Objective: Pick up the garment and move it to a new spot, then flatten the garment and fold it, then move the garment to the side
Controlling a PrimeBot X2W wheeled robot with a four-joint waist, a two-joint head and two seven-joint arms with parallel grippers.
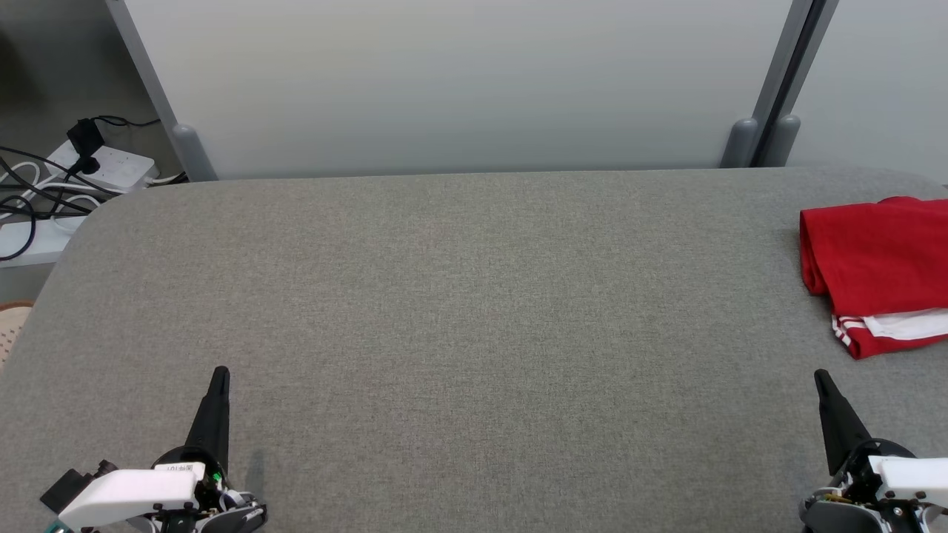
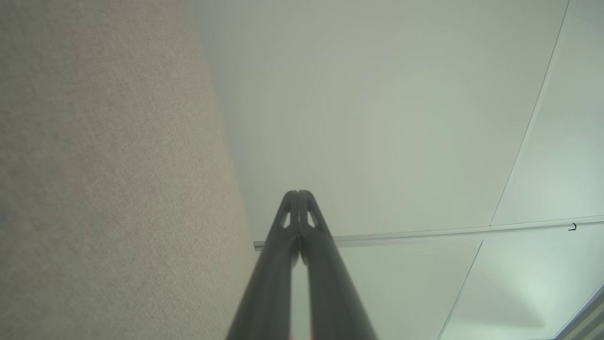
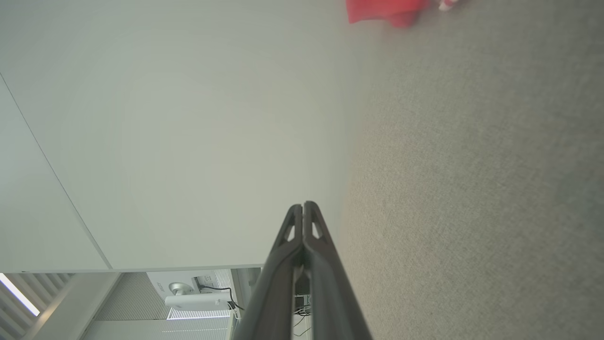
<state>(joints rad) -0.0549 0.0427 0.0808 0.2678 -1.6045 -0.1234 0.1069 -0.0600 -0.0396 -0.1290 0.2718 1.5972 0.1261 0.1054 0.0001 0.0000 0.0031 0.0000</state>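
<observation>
Holds nothing in left end effector or right end effector, both pressed closed, and risks shoving the folded red, white-striped cloth garment, ahead and outward of the right one, off the grey fabric desk or snagging one layer.

Worktop covered in grey woven fabric, far corners rounded. Backed by pale partition panels on grey posts. White power strip with black cables beyond far left corner. Even, diffuse lighting.
</observation>
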